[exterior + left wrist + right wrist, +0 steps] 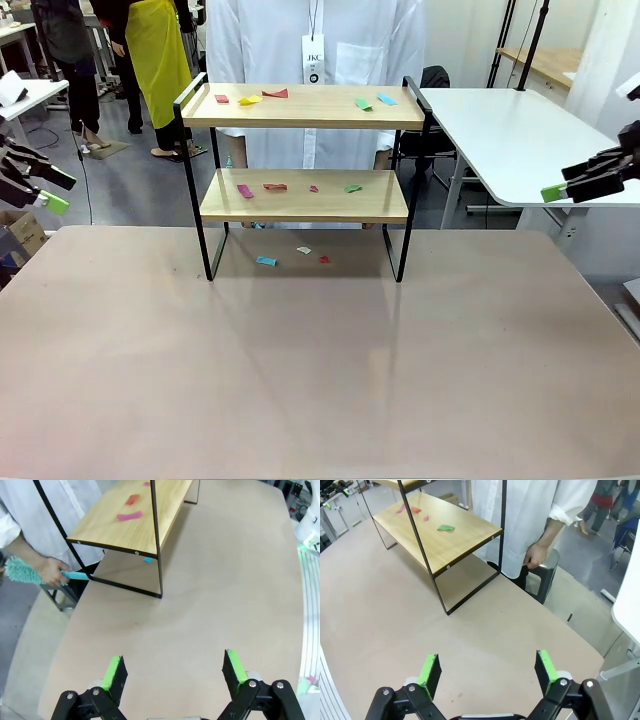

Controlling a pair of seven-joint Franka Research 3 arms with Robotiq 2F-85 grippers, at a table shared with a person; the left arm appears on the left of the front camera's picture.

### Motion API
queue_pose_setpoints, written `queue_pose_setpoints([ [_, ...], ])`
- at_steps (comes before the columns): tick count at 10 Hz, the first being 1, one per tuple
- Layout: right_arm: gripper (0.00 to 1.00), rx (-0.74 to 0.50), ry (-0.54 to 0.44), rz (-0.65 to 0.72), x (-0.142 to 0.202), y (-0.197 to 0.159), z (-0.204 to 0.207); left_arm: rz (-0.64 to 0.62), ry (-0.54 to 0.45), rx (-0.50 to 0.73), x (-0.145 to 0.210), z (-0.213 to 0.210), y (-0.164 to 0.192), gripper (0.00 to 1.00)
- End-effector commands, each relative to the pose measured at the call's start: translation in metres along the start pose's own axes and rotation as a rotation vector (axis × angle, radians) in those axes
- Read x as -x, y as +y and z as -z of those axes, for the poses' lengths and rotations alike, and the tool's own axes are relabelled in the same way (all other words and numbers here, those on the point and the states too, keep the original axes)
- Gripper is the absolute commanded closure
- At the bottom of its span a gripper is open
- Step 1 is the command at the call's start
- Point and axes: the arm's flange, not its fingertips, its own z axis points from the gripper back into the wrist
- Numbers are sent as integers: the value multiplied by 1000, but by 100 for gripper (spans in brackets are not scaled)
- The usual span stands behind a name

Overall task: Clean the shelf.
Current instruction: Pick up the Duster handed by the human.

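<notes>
Up in the air at either side of the big tan tabletop [320, 400], left gripper [175, 672] and right gripper [487, 672] both have their jaws spread wide, with nothing between them. Well apart from them, at the far middle, stands the two-tier shelf [310, 107], light wood boards in a thin black metal frame.

My worry: that frame looks light, so a clumsy nudge could slide or tip it. The coloured paper scraps [363, 103] are flat, so pinching them may fail, and sweeping would scatter them.

There are about five scraps on the top board, four on the lower one and three on the table beneath. Behind it, a person's hand [50, 571] grips a teal fluffy duster [22, 570]. The other hand [536, 555] hangs loosely curled, probably empty.
</notes>
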Motion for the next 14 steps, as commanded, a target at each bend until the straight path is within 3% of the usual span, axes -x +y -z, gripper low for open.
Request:
queue_pose_setpoints([
  [1,0,5,8,-5,-2,2,-1,-11,-4,9,-6,-3,-5,0],
  [2,0,0,0,0,0,0,0,-11,-4,9,-6,-3,-5,0],
  [3,0,-5,-17,-1,-5,-29,1,3,7,3,-3,0,-2,0],
  [5,0,-64,-97,-29,3,-78,7,-15,-107,48,10,-7,27,0],
  [7,0,-112,-153,-90,14,-100,11,16,-237,111,24,-11,48,0],
  [10,0,-122,-231,-95,31,-135,15,97,-356,69,35,-21,67,0],
  [14,0,-118,-320,-70,43,-161,5,92,-384,44,43,-28,83,0],
])
